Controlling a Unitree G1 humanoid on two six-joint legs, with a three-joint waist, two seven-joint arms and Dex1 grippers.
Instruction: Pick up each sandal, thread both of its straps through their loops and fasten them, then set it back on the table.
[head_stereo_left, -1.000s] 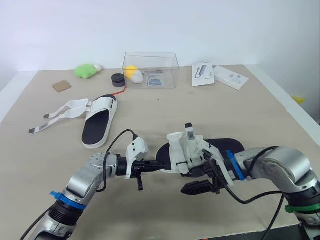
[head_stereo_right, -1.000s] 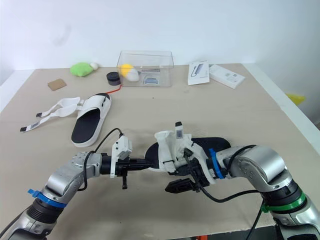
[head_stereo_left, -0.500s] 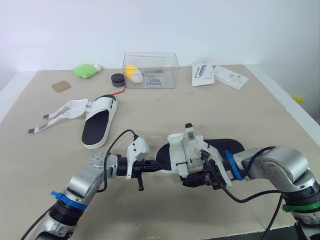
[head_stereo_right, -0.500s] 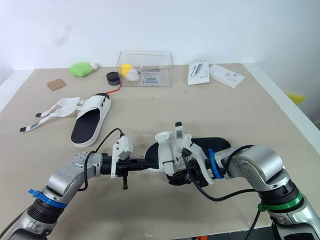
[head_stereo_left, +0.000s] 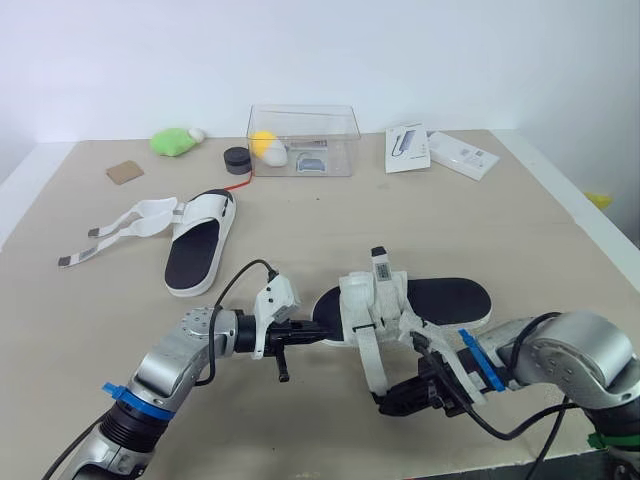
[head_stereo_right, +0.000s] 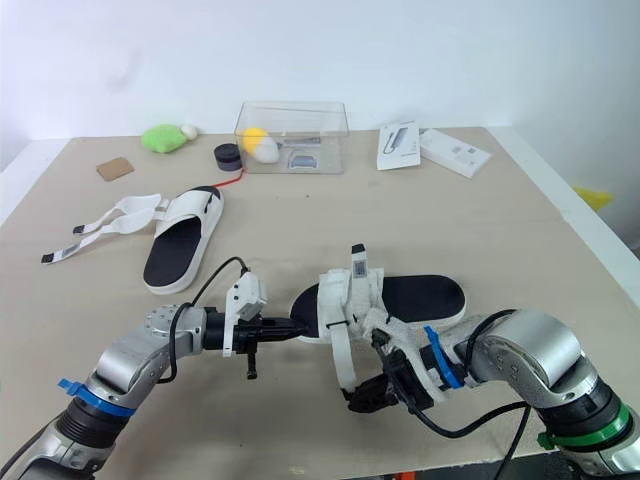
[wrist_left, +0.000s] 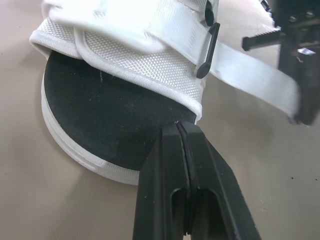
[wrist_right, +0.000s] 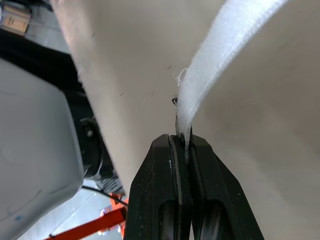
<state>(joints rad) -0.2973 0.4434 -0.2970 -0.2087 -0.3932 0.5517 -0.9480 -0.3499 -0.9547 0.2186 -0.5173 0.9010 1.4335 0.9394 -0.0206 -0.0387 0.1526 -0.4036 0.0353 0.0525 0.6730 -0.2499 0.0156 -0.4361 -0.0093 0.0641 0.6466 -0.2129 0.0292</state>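
A black-soled sandal (head_stereo_left: 445, 300) with white straps lies at the table's front middle. My left gripper (head_stereo_left: 322, 335) is shut, its tips against the sandal's toe end (wrist_left: 100, 125). One white strap (head_stereo_left: 368, 360) runs from the sandal's upper towards the front edge. My right gripper (head_stereo_left: 386, 406) is shut on that strap's end, and the strap (wrist_right: 220, 65) enters between its fingers (wrist_right: 165, 165). The second sandal (head_stereo_left: 195, 250) lies at the left, with its loose straps (head_stereo_left: 115, 228) spread out to the left.
At the back stand a clear plastic box (head_stereo_left: 302, 140) holding small objects, a black round item (head_stereo_left: 237, 160), a green lump (head_stereo_left: 172, 142), a brown square (head_stereo_left: 124, 172) and two white boxes (head_stereo_left: 407, 148) (head_stereo_left: 461, 155). The table's front edge is close to my right gripper.
My right gripper went from open below the sandal's upper to shut on the strap. It then drew the strap out towards the front edge. The left arm held still.
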